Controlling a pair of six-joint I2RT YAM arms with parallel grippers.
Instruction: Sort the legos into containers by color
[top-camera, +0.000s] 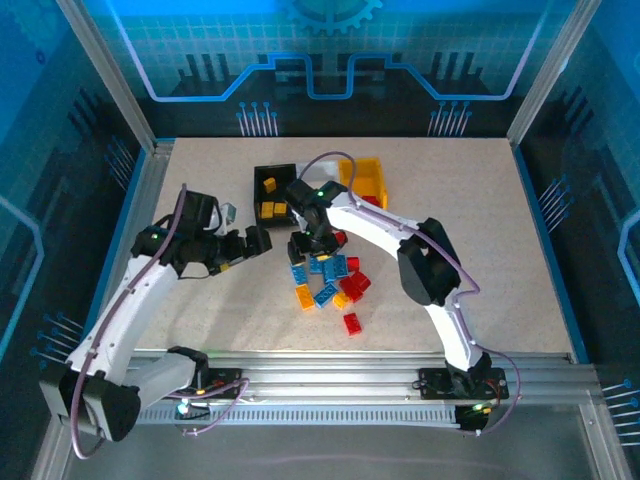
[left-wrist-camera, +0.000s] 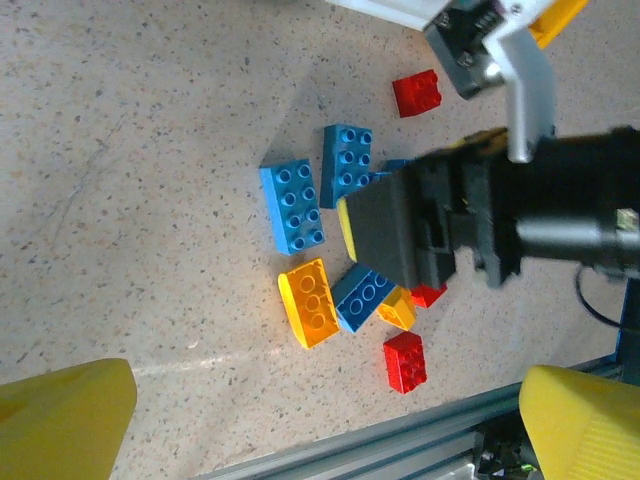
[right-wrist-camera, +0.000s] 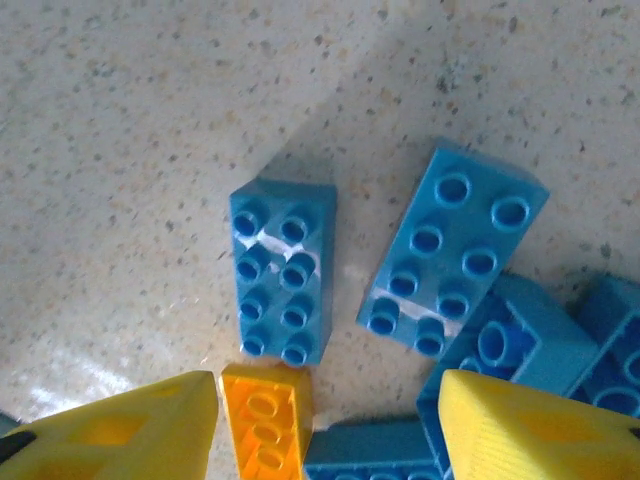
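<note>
The overhead camera is taking in the whole layout. Three joined bins are sitting in a row at the far middle of the pale, speckled bench (top-camera: 480, 250). The black bin (top-camera: 275, 170) on the left is holding a few orange-yellow pieces, the white bin (top-camera: 322, 167) is lying largely hidden behind the right arm, and the yellow bin (top-camera: 378, 176) is sitting on the right. Just in front of them the loose bricks (top-camera: 330, 280) are lying in a red, blue and orange-yellow heap, with the right tool (top-camera: 312, 245) hanging over its far edge. The left wrist camera is adding a high, slanting look. The left tool (left-wrist-camera: 325, 390) is hovering off to the left of the heap, its yellow fingers (left-wrist-camera: 60, 425) standing wide apart, released, with nothing between them. Beyond them two red bricks (left-wrist-camera: 417, 93) are lying apart at opposite edges of the heap. The right wrist camera is looking straight down and giving the surface detail. A blue brick (right-wrist-camera: 285, 270) is lying flat, its glossy hard plastic carrying two rows of four round studs and some whitish scuffs. A second blue brick (right-wrist-camera: 455, 250) is lying angled beside it, not touching. An orange brick (right-wrist-camera: 265, 420) is sitting between that tool's spread yellow fingertips (right-wrist-camera: 540, 430), close against one of them, and the jaws are gripping nothing.
</note>
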